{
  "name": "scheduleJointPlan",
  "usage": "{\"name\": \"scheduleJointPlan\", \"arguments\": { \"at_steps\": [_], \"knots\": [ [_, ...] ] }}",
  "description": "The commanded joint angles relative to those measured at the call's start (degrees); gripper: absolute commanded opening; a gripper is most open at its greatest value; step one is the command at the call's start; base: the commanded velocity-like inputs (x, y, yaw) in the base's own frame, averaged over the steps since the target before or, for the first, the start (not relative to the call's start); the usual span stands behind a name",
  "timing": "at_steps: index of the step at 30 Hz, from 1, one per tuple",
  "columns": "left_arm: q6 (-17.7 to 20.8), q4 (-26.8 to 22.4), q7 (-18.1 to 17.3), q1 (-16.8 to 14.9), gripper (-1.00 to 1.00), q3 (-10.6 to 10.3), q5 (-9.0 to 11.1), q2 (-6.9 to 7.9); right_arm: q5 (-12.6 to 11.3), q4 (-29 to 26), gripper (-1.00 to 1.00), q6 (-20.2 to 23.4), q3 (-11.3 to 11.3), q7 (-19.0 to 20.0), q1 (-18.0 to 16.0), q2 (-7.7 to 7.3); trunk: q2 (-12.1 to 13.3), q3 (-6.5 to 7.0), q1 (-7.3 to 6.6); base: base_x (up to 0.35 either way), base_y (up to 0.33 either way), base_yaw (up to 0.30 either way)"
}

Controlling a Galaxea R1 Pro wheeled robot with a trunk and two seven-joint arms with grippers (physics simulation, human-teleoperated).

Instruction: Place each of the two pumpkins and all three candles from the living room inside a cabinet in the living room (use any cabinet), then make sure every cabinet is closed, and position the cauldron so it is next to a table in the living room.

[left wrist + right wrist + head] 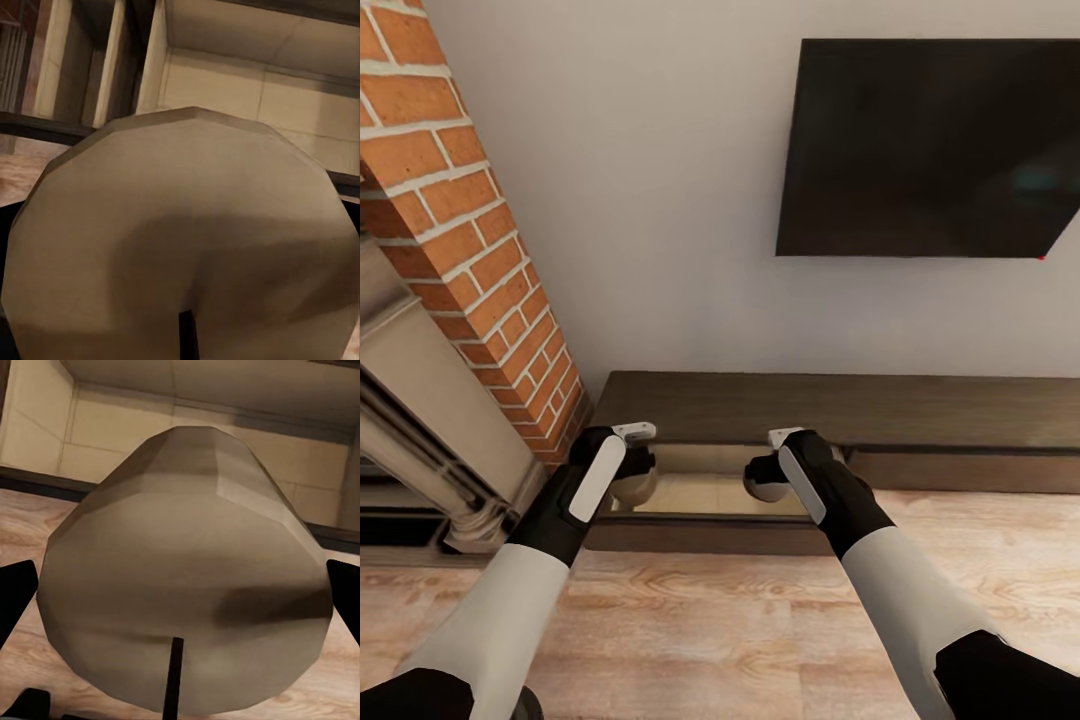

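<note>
Left hand [632, 478] grasps candle [180, 240]; right hand [765, 480] grasps second candle [184, 592], axis toward cabinet [920, 410].

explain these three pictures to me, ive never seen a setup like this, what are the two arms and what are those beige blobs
This is a simulated robot with two arms, steered by a person. The big picture comes from a camera on its head, looking down over both arms. The other two come from cameras on each wrist, looking along the fingers.

The beige blobs are candles seen very close. The left gripper holds one candle, and the right gripper holds another candle.

Both arms reach over a long low dark-brown cabinet against the wall. The part in front of the arms is open, showing a pale inside. To the left stands a brick fireplace, and a dark TV screen hangs on the wall.
</note>
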Motion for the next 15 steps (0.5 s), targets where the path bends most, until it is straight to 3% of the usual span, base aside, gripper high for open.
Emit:
{"name": "scheduleJointPlan", "arguments": {
  "at_steps": [1, 5, 8, 10, 15],
  "knots": [
    [0.0, 0.0, 0.0, 0.0, -1.0, 0.0, 0.0, 0.0, 0.1, 0.0, -1.0, 0.0, 0.1, 0.0, 0.0, -0.01, 0.0, -0.02, 0.0, 0.0, 0.0, 0.048],
    [0.0, 0.3, -0.1, 0.0, -1.0, -0.1, 0.0, -0.06, 0.1, 0.0, -1.0, -0.1, 0.5, 0.0, 0.0, 0.01, 0.0, -0.04, 0.0, 0.062, -0.013, 0.016],
    [-0.1, 0.6, -0.1, 0.0, -1.0, -4.2, 0.0, -0.08, 0.1, 0.0, -1.0, -0.1, 1.7, -0.1, 0.2, 0.02, 0.0, -0.04, 0.0, 0.29, -0.097, 0.001],
    [-0.1, 0.6, -0.1, 0.0, -1.0, -5.6, 0.0, -0.08, 0.1, 0.0, -1.0, -0.1, 2.0, -0.1, 0.3, 0.02, 0.0, -0.04, 0.0, 0.306, -0.1, 0.0],
    [-0.2, 0.7, -0.1, 0.0, -1.0, -6.1, 0.0, -0.08, 0.1, 0.0, -1.0, -0.1, 2.0, -0.1, 0.3, 0.02, 0.0, -0.04, 0.0, 0.291, -0.048, 0.0]
  ]
}}
